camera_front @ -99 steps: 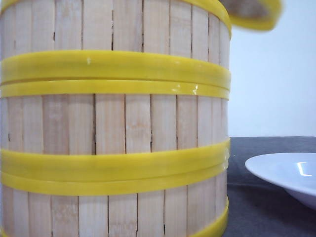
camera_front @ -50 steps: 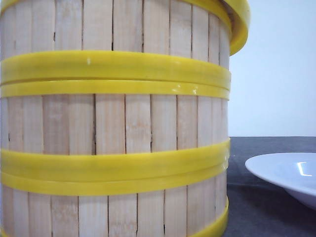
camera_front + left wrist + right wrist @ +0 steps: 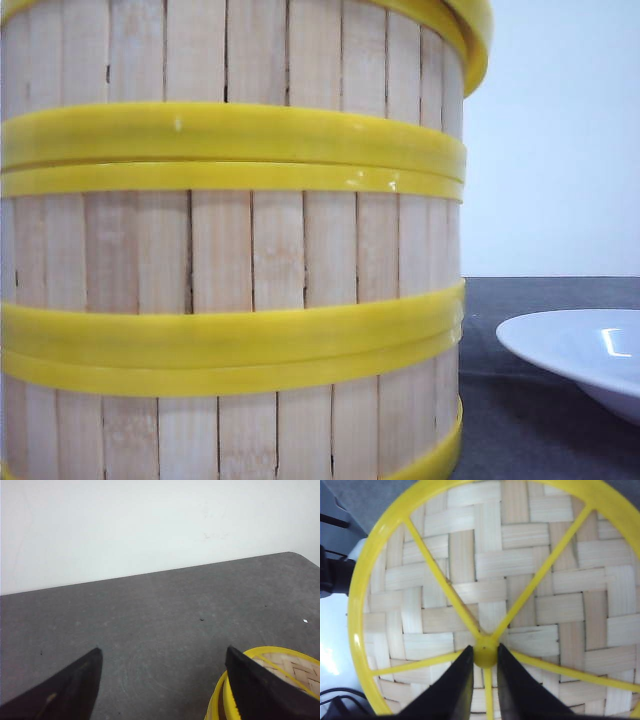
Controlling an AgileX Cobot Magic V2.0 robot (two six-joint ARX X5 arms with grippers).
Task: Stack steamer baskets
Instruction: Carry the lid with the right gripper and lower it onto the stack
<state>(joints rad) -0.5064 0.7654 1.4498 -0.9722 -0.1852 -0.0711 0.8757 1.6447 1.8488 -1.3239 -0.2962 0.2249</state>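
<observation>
Front view: 3 steamer baskets (image 3: 230, 250) stand stacked in 1 column on the dark worktop (image 3: 540, 420), filling most of the frame; their yellow bands meet rim to rim. A yellow-rimmed lid (image 3: 478, 40) sits at the top of the stack, only its edge visible. A white plate (image 3: 585, 360) rests on the worktop beside the stack, apart from it.

Right hand (image 3: 485, 655): its 2 dark fingers (image 3: 455, 680) are clenched on the small yellow knob (image 3: 485, 656) at the centre of the lid, where the yellow spokes meet over woven bamboo. The lid lies directly beneath this hand.

Left hand (image 3: 162, 680): released, fingers spread wide with bare worktop between them, grasping nothing. The yellow rim and woven top of the lid show partly behind 1 finger (image 3: 260, 690); whether that finger touches the rim cannot be told. The rest of the stack is hidden in this view.
</observation>
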